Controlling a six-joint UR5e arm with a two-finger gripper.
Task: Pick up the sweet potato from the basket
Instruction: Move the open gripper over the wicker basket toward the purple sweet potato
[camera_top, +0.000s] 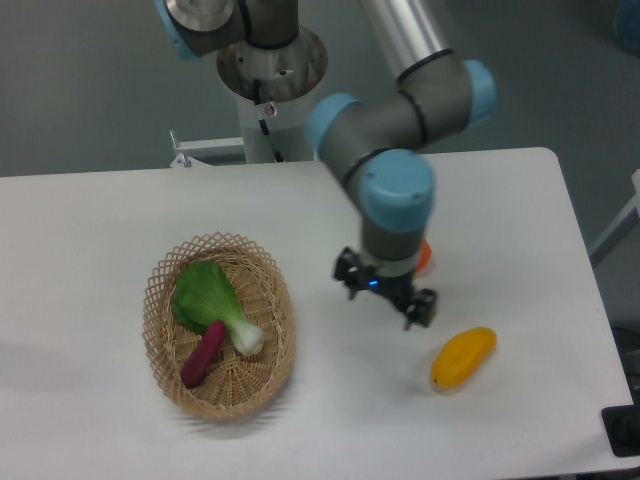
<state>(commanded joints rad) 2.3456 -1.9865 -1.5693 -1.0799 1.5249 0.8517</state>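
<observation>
Gripper (385, 296) hanging over bare table (90, 230), pointing down, fingers dark and blurred against the white surface; cannot tell whether apart or together. Nothing seen between them.

Well to the image-left of the gripper: basket (268, 352), oval, tan wicker with lattice rim, resting on the table. Inside it, sweet potato (202, 354), dark purple-red and slim, lying tilted in the lower-left part of the basket, far side from the gripper. Touching or just beside its upper end: bok choy (205, 295), green leaves toward the upper left, white stem end pointing down-right toward the gripper's side of the basket.

Below and to the image-right of the gripper, near but apart: yellow fruit (463, 359), lying on the table, long axis tilted up to the right. Just behind the gripper's wrist, on its image-right side: a small orange object (425, 256), mostly hidden by the arm, shape not clear
</observation>
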